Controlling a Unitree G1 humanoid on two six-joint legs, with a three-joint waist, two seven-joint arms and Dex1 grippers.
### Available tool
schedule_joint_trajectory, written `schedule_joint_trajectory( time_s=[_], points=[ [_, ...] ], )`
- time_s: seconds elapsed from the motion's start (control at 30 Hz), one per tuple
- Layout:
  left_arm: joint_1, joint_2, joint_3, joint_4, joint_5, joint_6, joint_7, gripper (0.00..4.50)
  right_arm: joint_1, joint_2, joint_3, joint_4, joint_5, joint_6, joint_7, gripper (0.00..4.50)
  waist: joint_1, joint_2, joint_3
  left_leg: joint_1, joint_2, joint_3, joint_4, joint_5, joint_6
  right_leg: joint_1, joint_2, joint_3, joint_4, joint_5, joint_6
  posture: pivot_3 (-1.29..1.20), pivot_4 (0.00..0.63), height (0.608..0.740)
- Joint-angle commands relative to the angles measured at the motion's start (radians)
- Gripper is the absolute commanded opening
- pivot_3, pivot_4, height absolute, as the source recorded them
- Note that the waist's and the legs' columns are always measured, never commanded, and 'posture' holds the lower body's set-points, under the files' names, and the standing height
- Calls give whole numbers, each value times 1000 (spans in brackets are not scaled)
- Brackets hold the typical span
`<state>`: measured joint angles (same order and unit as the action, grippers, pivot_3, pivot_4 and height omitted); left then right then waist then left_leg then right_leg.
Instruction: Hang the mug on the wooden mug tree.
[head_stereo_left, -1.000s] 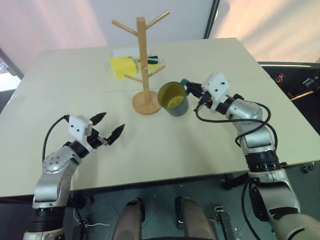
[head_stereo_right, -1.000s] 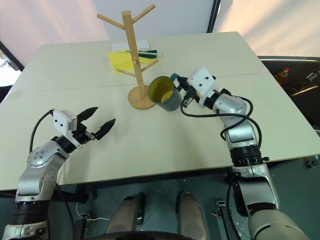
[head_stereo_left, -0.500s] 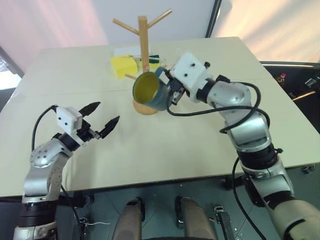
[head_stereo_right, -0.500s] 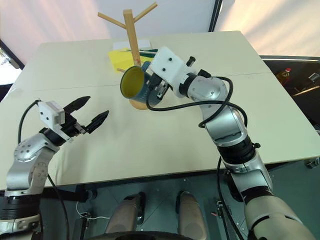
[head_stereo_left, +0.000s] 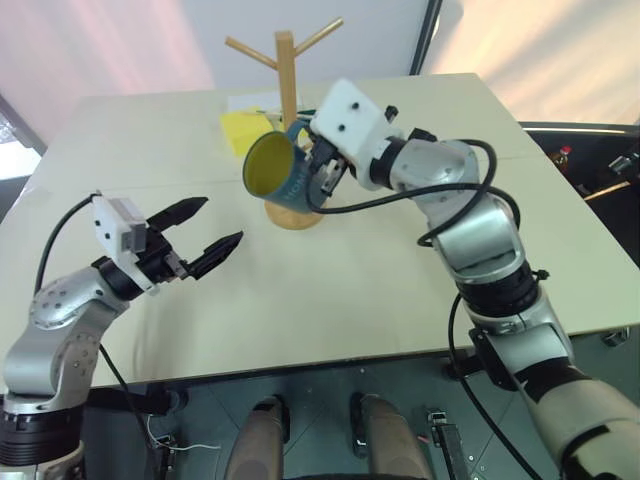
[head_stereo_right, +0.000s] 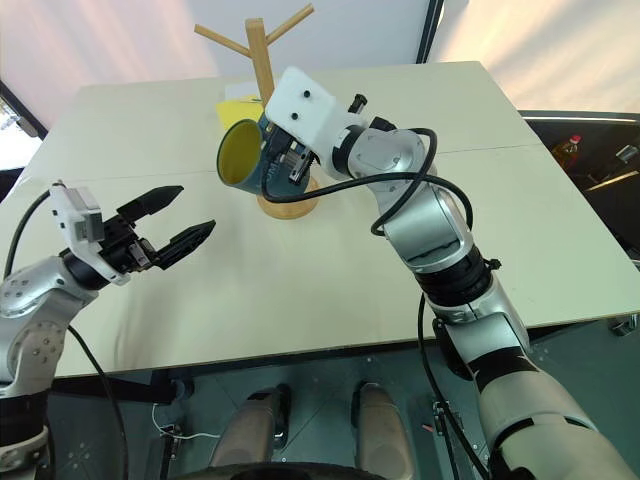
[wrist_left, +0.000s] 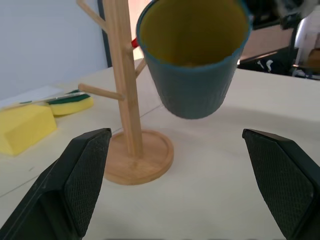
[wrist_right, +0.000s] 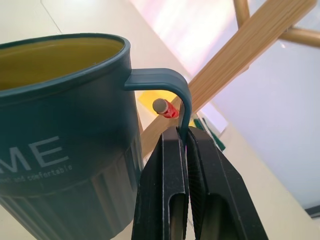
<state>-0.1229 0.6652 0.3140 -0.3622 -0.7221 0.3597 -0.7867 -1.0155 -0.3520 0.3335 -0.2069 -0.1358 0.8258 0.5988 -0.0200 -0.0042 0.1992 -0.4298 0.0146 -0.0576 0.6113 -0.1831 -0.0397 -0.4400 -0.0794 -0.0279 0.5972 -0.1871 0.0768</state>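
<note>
Teal-blue with a yellow-green inside, the mug (head_stereo_left: 277, 179) hangs in the air, tipped on its side with its mouth toward the left gripper (head_stereo_left: 212, 232), just in front of the wooden mug tree (head_stereo_left: 288, 120) on the pale table (head_stereo_left: 400, 270). Its loop handle (wrist_right: 170, 90) is pinched between the pressed-together fingers of the right gripper (wrist_right: 186, 137). Fingers of the left gripper are spread wide, holding nothing. Yellow sponges (wrist_left: 30, 125) lie behind the tree.
</note>
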Motion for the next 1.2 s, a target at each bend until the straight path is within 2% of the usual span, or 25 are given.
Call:
schedule_joint_trajectory(
  time_s=[0.03, 0.83, 0.93, 1.13, 1.2],
  points=[
    [-20, 20, 41, -54, -58, 29, -2, 4500, -55, 17, -7, 10, -8, -4, -17, 63, 0, 0, 0, 0, 0, 0, 0, 0, 0, 0, 0, 0, 0, 0, 0, 0, 150, 740],
    [-66, 12, 40, -82, -81, 46, 32, 4500, -139, 96, 30, 254, -50, -99, -63, 63, -1, 0, 0, 0, 0, 0, 0, 0, 0, -1, 1, 0, 1, 0, 0, 0, 150, 740],
    [-65, 10, 40, -84, -81, 45, 35, 4500, -138, 95, 29, 258, -49, -107, -56, 989, -1, 0, 0, 0, 0, 0, 0, 0, 0, 0, 1, 0, 1, 0, 0, 0, 150, 740],
    [-70, 6, 36, -81, -78, 42, 40, 4500, -136, 85, 9, 236, -63, -119, -82, 3940, 0, 0, 0, 0, 0, 0, 0, 0, 0, 0, 1, 0, 1, 0, 0, 0, 150, 740],
    [-70, 4, 34, -82, -76, 42, 42, 4500, -132, 76, 0, 221, -62, -122, -83, 3940, 0, 0, 0, 0, 0, 0, 0, 0, 0, 0, 1, 0, 1, 0, 0, 0, 150, 740]
  ],
)
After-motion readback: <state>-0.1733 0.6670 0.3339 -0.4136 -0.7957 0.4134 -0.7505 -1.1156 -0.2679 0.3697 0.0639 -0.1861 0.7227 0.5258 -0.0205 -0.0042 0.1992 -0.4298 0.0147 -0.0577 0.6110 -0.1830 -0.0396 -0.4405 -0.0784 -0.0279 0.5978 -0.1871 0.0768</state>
